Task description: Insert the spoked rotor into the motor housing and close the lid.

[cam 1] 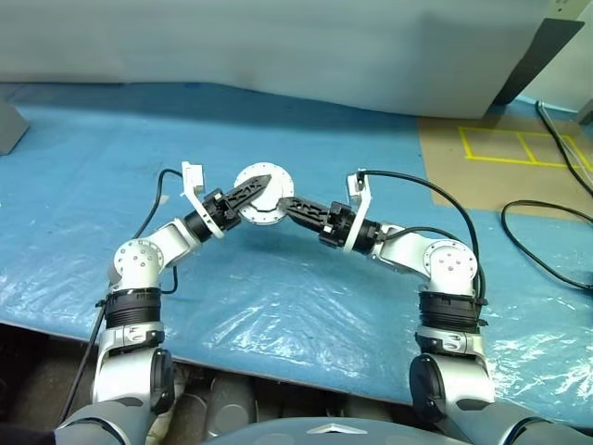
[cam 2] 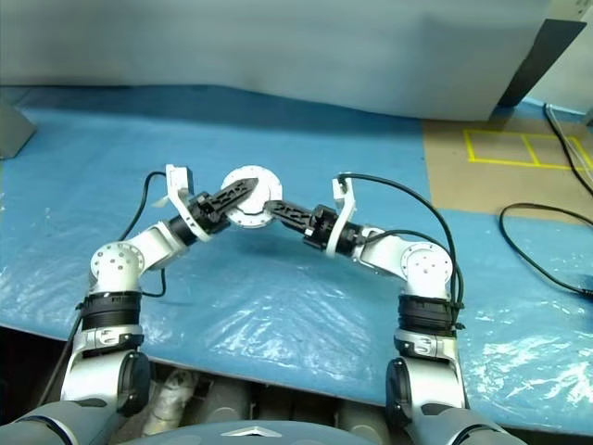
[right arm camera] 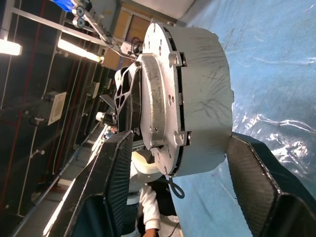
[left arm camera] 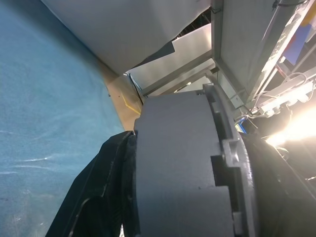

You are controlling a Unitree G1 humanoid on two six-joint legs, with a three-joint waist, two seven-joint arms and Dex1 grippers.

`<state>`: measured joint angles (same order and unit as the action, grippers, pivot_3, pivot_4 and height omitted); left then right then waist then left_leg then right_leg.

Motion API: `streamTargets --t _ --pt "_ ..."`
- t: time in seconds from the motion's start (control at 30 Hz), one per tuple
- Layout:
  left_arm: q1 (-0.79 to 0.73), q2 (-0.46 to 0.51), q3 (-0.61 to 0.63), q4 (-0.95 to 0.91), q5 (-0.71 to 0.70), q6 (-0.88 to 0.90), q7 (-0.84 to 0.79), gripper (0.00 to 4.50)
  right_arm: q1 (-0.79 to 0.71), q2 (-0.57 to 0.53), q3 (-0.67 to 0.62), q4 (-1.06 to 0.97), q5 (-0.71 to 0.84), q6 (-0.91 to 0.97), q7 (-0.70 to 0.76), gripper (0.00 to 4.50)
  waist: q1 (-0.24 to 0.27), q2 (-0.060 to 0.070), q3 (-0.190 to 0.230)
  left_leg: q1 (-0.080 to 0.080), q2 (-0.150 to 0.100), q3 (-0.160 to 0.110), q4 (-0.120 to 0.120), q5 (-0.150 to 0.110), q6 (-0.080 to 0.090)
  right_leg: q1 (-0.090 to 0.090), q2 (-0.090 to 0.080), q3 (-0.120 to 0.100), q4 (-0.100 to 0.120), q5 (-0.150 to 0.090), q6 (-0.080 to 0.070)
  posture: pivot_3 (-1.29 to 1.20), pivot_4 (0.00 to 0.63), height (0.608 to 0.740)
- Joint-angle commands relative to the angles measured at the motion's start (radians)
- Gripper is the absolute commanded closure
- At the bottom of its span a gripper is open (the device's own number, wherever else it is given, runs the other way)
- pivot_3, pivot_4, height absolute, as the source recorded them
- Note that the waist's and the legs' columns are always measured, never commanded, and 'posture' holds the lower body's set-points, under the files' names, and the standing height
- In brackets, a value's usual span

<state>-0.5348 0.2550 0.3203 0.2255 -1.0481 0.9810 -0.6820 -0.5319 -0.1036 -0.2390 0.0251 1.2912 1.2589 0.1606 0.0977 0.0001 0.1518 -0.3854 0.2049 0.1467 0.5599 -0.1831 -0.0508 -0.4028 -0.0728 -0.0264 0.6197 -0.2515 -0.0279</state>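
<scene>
The motor housing [cam 1: 269,215], a round silver puck with a flanged end plate, hangs above the blue table between my two grippers. My left gripper [cam 1: 264,184] comes in from the left and is shut on it. In the left wrist view the housing [left arm camera: 173,163] is pressed against the black fingers [left arm camera: 98,197]. My right gripper [cam 1: 283,202] reaches in from the right and is open. Its fingers [right arm camera: 111,182] stand astride the housing [right arm camera: 202,94] with a small gap on either side. The spoked rotor and a separate lid are out of view.
Crinkled clear plastic covers the blue table [cam 1: 278,306]. At the back right lies a brown sheet [cam 1: 463,171] marked with yellow tape. Black cables [cam 1: 547,250] loop over the right side. A pale wall [cam 1: 278,46] stands behind, and a grey object [cam 1: 9,125] sits at the far left.
</scene>
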Motion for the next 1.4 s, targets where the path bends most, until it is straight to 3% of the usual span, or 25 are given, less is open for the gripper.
streamTargets --t 0.03,0.57,0.83,1.1,1.27,1.4 --pt "-0.017 0.018 0.048 0.002 -0.009 -0.022 0.022 1.62 -0.029 0.004 0.001 -0.039 0.040 -0.016 0.047 1.72 -0.001 0.000 0.000 0.000 0.000 0.000 0.000 0.000 0.000 0.000 0.000 0.000 0.000 0.000 0.000 0.00 0.150 0.740" --pt "-0.068 0.177 0.228 0.150 0.022 -0.163 0.055 1.62 -0.043 0.003 0.023 -0.005 0.021 -0.033 0.076 1.72 0.006 -0.004 0.002 -0.002 0.000 0.000 0.000 0.000 0.000 0.000 0.000 -0.001 -0.001 0.000 0.000 0.00 0.150 0.740" --pt "-0.180 0.305 0.253 0.612 0.234 -0.463 0.083 1.62 -0.048 -0.003 0.028 0.001 0.007 -0.037 0.082 1.72 -0.002 -0.007 0.004 0.000 0.000 -0.001 0.001 0.000 0.000 0.000 0.000 0.000 0.000 0.000 0.001 0.00 0.150 0.740" --pt "-0.235 0.323 0.235 0.831 0.350 -0.601 0.041 1.62 -0.044 -0.010 0.033 -0.010 -0.007 -0.044 0.085 1.72 0.013 -0.011 0.005 -0.003 0.000 -0.002 0.001 0.000 0.000 0.000 0.000 -0.003 -0.001 0.000 0.001 0.00 0.150 0.740" --pt "-0.234 0.359 0.251 0.948 0.420 -0.725 0.138 0.01 -0.039 -0.009 0.032 -0.016 -0.009 -0.050 0.085 1.69 0.003 -0.011 0.005 0.001 0.000 -0.002 0.002 0.000 0.000 0.002 -0.001 -0.002 0.001 0.000 0.001 0.00 0.150 0.740" --pt "-0.223 0.419 0.298 0.996 0.412 -0.750 0.145 0.01 -0.035 -0.007 0.033 -0.018 -0.012 -0.055 0.089 1.69 -0.006 -0.011 0.005 0.003 0.001 -0.002 0.001 0.000 0.000 0.002 0.000 0.000 0.002 0.000 0.001 0.00 0.150 0.740"
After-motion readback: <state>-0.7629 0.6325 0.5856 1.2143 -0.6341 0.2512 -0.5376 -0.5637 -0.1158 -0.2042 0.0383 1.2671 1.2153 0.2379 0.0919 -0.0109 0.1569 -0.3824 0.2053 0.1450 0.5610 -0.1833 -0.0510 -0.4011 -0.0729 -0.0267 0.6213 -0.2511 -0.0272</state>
